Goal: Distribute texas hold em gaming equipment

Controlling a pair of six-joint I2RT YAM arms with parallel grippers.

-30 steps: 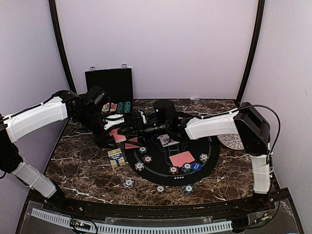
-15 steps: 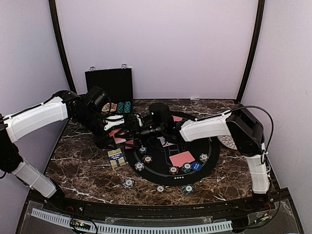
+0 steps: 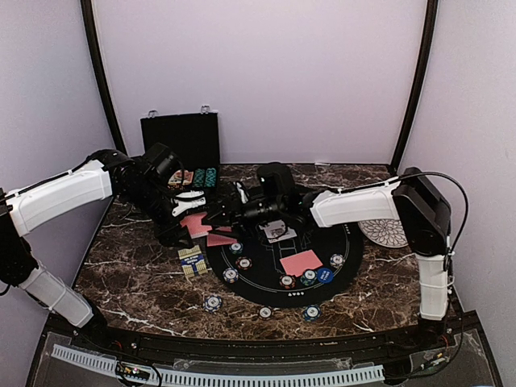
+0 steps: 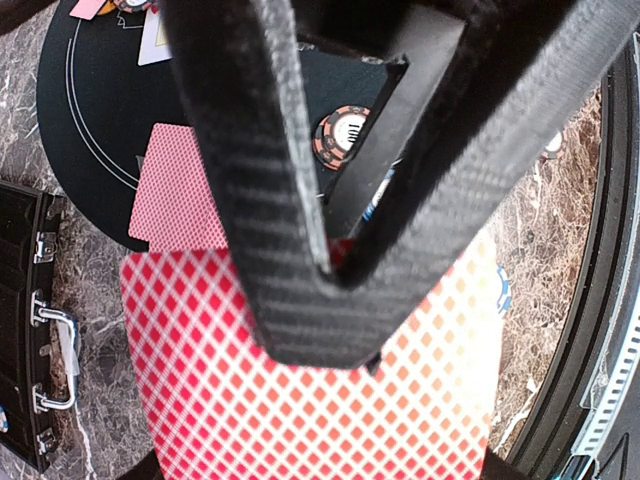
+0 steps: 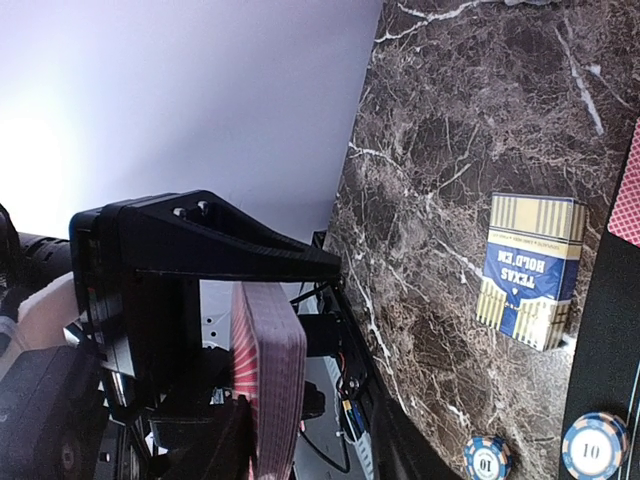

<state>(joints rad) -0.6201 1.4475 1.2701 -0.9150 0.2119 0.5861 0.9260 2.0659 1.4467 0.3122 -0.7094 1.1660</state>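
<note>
Dealing step: your L gripper [image 3: 179, 211] is clamped on the red-backed card deck [image 4: 300, 430], held over the black mat's [image 3: 262, 278] left edge. R gripper [image 3: 218, 215] sits at the deck; can't tell if it's pinching. Next: peel one card only.

My left gripper [image 3: 187, 208] and my right gripper [image 3: 218, 216] crowd together left of centre in the top view, with the deck of red-backed cards [image 4: 300, 400] pinched in the left one, so there is no way through between them. Just below, the card box [image 3: 191, 260] and a line of poker chips [image 3: 235, 247] on the black mat [image 3: 260, 288] block a low approach. The black case [image 3: 181, 139] closes off the upper left. The marble table [image 3: 133, 266] lies bare at lower left. Loose chips [image 3: 212, 303] dot the bottom strip, and the white plate [image 3: 383, 234] takes the right edge.
</note>
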